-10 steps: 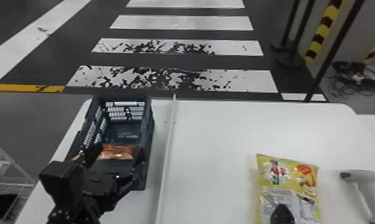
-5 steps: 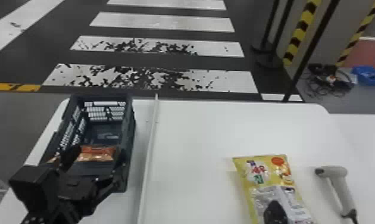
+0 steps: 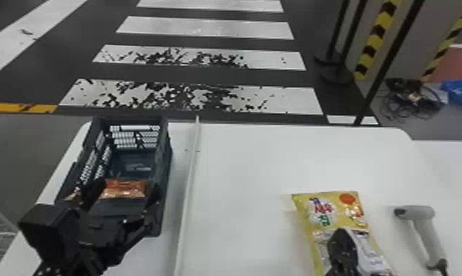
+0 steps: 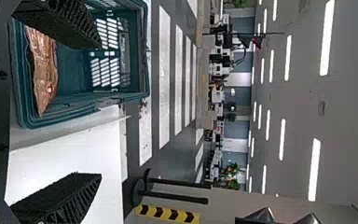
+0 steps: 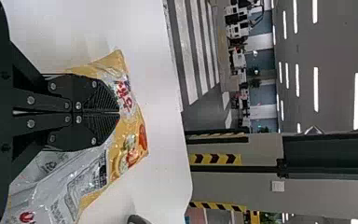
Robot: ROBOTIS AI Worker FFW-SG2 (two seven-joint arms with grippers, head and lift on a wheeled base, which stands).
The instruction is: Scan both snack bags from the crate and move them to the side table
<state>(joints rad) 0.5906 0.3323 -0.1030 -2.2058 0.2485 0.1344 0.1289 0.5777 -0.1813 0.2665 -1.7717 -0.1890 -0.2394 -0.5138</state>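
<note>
Head view: My left fingers (image 3: 94, 192) stand parted at the near part of a dark crate (image 3: 164, 146), while my right fingers (image 3: 340, 244) meet the sight line over a yellow snack bag (image 3: 307, 213) on the white tabletop (image 3: 248, 165).
Crate bag: An orange-brown snack bag (image 3: 125, 189) lies inside the crate, out of my grip.
Left wrist view: The same left fingers (image 4: 63, 23) are spread wide with nothing between them, one across the crate, the other against the white tabletop.
Right wrist view: My right fingers (image 5: 91, 128) are closed, tips together, in front of the yellow snack bag; its silver panel (image 5: 70, 179) spreads alongside.
Scanner: A pale handheld scanner (image 3: 419, 214) lies on the tabletop, just beside the yellow snack bag and to its right.
Divider: A long white strip (image 3: 190, 183) runs between crate and yellow snack bag.
Lettering: Red, purple and green characters mark the yellow front; small dark print covers the silver panel.
Crate bag marking: A small red-and-white mark dots the orange-brown wrapper, seen from my left wrist.
</note>
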